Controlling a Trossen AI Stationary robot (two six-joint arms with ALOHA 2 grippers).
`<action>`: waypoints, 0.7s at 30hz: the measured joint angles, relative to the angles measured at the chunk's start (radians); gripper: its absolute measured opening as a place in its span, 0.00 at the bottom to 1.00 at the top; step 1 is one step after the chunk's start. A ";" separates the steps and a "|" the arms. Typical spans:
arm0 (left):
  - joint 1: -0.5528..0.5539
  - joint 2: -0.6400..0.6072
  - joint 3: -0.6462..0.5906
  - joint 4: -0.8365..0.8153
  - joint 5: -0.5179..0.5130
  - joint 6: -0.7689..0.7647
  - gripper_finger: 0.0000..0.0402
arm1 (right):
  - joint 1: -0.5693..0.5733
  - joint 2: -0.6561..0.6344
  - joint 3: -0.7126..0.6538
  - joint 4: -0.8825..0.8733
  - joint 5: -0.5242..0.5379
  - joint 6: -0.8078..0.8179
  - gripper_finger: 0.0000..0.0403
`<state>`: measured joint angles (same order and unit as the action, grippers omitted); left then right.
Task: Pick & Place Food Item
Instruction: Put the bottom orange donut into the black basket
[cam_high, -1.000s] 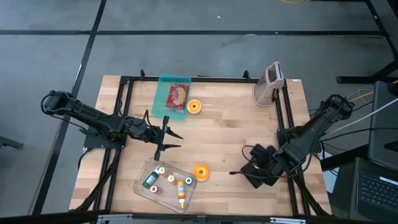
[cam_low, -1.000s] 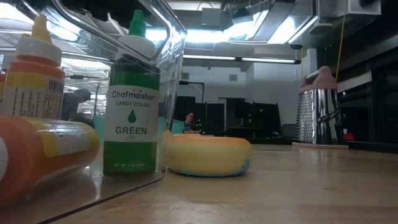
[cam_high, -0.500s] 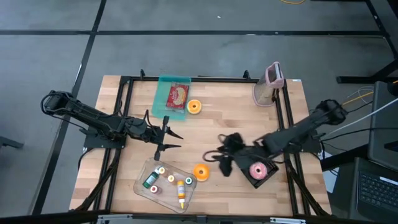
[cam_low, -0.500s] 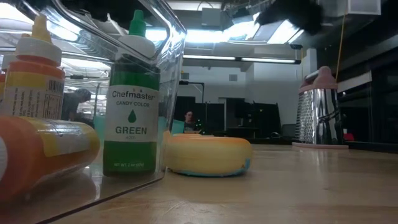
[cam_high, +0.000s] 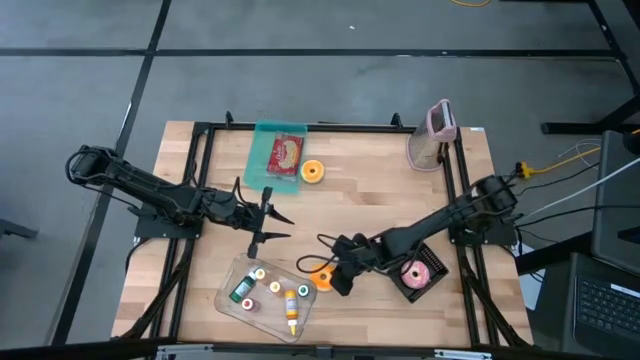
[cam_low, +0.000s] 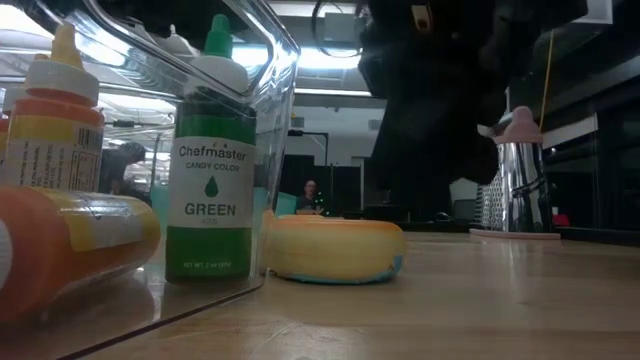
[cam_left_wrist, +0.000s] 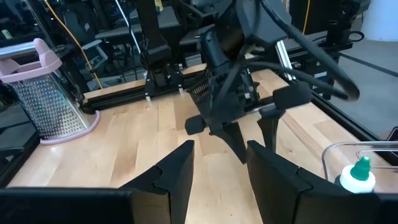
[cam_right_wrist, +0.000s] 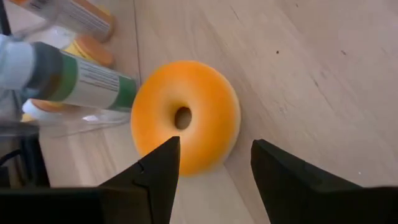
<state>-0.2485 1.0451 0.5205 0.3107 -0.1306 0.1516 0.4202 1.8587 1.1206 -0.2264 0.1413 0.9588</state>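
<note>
Right now the right gripper (cam_high: 322, 277) hangs low over the orange donut (cam_high: 322, 279), near the table's front edge. Its fingers (cam_right_wrist: 155, 177) stand apart with nothing between them, and from the wrist the donut (cam_right_wrist: 185, 117) lies flat on the wood just ahead of the tips, untouched as far as can be seen. Touching or just beside the donut sits a clear bin (cam_high: 232, 278) of colour bottles; a green one (cam_low: 211, 170) stands upright at its wall in the low view, with the donut (cam_low: 335, 249) beyond it. A pink donut (cam_high: 415, 273) rests on a dark tray to the right. Farther back, at mid-table on the left, the left gripper (cam_high: 275, 226) waits above bare wood, fingers (cam_left_wrist: 174, 174) parted and empty. Near the far edge lie a teal tray (cam_high: 262, 150) with a red packet, a second orange donut (cam_high: 313, 172) just beside it, and a metal grater (cam_high: 430, 140) at the right.
</note>
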 joint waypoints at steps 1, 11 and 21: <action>0.000 0.000 0.000 0.001 0.000 0.000 0.36 | -0.001 0.004 0.000 0.006 0.000 0.002 0.49; 0.000 0.000 0.000 0.002 -0.005 0.000 0.36 | -0.011 0.014 0.001 0.029 0.044 0.044 0.49; 0.000 0.000 0.000 0.001 0.000 -0.004 0.36 | -0.017 0.107 0.000 0.125 -0.038 0.066 0.49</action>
<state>-0.2487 1.0451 0.5205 0.3115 -0.1303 0.1476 0.4031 1.9656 1.1210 -0.1013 0.1029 1.0252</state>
